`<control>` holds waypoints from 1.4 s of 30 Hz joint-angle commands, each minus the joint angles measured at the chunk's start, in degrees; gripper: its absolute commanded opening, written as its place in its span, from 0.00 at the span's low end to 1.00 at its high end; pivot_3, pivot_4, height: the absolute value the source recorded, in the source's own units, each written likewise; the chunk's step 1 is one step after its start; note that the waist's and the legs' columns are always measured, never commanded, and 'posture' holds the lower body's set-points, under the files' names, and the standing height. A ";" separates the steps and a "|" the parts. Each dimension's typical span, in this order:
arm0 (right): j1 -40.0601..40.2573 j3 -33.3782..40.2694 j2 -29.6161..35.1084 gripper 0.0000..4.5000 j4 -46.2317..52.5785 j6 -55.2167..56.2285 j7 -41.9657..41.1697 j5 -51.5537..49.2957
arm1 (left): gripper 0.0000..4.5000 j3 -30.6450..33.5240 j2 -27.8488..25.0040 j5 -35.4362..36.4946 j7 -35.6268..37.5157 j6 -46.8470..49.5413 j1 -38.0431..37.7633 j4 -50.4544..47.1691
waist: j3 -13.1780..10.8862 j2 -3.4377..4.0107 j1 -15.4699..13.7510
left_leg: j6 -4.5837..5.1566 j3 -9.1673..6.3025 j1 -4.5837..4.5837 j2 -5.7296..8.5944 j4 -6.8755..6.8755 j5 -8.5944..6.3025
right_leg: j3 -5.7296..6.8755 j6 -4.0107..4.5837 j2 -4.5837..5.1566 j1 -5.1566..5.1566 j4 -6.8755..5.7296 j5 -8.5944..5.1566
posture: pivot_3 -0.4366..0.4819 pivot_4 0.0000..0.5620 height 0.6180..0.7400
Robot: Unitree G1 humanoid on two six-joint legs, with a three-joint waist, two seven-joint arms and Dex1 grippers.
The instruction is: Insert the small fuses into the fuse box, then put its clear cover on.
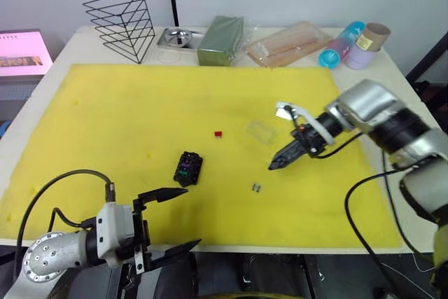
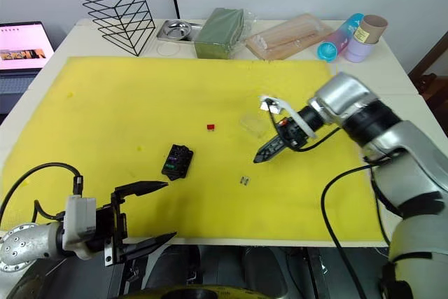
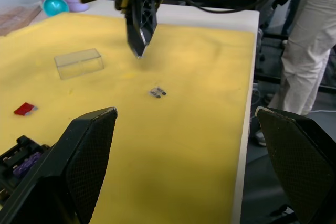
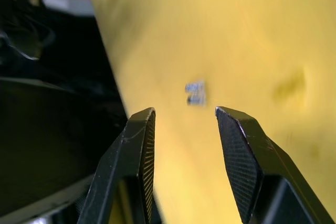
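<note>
Your right gripper [image 1: 274,164] hung above the yellow mat [image 1: 105,117] with its fingers parted and nothing between them, pointed at the pale grey fuse [image 1: 256,188] lying near it at about seven o'clock. To do that pick well, you would have lowered straight over the fuse, centred it between the fingers as the right wrist view framed it, and closed gently, since so small a piece could skid or flip.

The left gripper [image 1: 170,219] waited wide open at the near edge, at about seven o'clock from the fuse box [image 1: 188,168]. The red fuse [image 1: 218,133] lay loose at one o'clock from the box, the clear cover [image 1: 260,131] further right.

The box seemed to hold purple and green fuses, but how fully they sat was hard to judge.
</note>
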State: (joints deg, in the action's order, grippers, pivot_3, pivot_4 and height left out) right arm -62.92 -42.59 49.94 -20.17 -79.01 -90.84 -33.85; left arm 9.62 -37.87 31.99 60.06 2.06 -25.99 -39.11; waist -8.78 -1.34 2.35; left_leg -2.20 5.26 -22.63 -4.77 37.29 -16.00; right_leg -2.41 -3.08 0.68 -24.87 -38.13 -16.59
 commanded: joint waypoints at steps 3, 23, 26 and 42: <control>3.95 9.87 -3.13 0.43 2.96 -12.50 6.68 -5.03 | 1.00 -1.00 -1.04 1.94 1.02 0.89 2.23 0.13 | -0.02 0.04 0.42 | 0.00 -0.01 0.11 -0.02 -0.02 0.00 | -0.12 -0.01 -0.10 0.00 -0.07 0.03 | 0.48 0.27 1.00; 13.29 20.20 -7.32 0.25 5.90 -13.46 22.31 -11.10 | 1.00 -1.44 -1.91 2.78 1.40 3.01 3.46 -1.05 | -0.01 0.03 0.12 | 0.00 -0.13 0.05 0.05 0.03 0.00 | -0.12 -0.05 -0.13 0.06 -0.05 0.06 | 0.48 0.27 1.00; 13.49 20.38 -7.65 0.25 5.60 -13.13 22.75 -10.81 | 1.00 -1.61 -1.78 2.73 1.36 2.97 3.57 -1.03 | -0.01 0.03 0.13 | 0.00 -0.13 0.06 0.05 0.03 0.00 | -0.12 -0.05 -0.13 0.06 -0.05 0.07 | 0.48 0.27 1.00; 13.62 18.02 -7.02 0.25 4.47 -9.81 21.21 -9.09 | 1.00 -1.56 -1.63 2.30 2.12 1.39 1.42 -0.83 | -0.01 0.03 0.12 | 0.01 -0.13 0.07 0.05 0.03 0.00 | -0.12 -0.05 -0.13 0.08 -0.05 0.06 | 0.48 0.27 1.00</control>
State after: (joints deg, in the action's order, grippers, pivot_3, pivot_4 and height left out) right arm -48.19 -24.56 42.17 -16.06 -89.23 -68.53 -42.82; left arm 7.95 -39.40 33.98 62.08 4.44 -24.55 -38.47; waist -8.80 -1.30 2.47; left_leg -2.20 5.13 -22.56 -4.72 37.33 -16.00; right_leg -2.53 -3.13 0.56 -24.79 -38.17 -16.53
